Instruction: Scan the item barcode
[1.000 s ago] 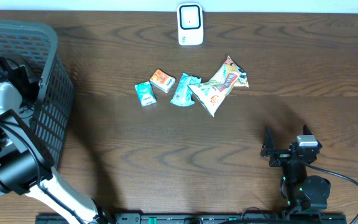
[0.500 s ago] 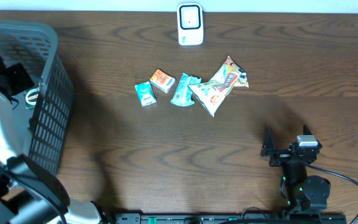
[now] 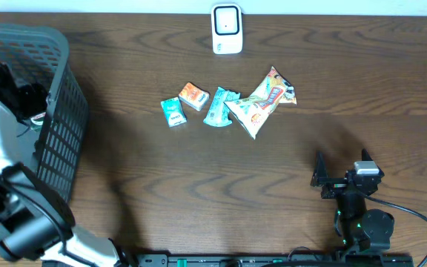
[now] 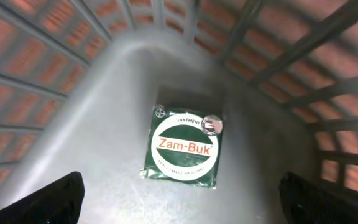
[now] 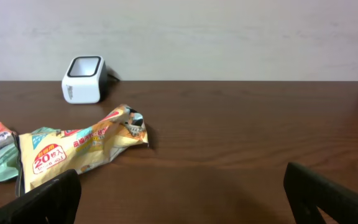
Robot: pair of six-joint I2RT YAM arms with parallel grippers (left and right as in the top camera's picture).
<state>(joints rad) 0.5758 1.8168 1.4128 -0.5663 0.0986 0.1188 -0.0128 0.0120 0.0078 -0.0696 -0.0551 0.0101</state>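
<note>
Inside basket (image 3: pixel 59 122), left tool (image 4: pixel 180 186) points down, jaws apart above Zam-Buk box (image 4: pixel 183 145); right tool (image 5: pixel 180 180) apart.

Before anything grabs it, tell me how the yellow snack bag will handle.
The yellow snack bag looks crumpled and twisted at one end, so it will probably flop. Its film wrapper may slip. It lies fairly flat, so it is likely light.

Lighting was even and moderately bright, from overhead. The tabletop (image 3: pixel 199 193) carried soft, diffuse shadows beside the basket (image 3: pixel 59 126). In the left wrist view, the basket walls were blurred; the green packet (image 4: pixel 184 147) was sharp, with one small bright reflection.
</note>
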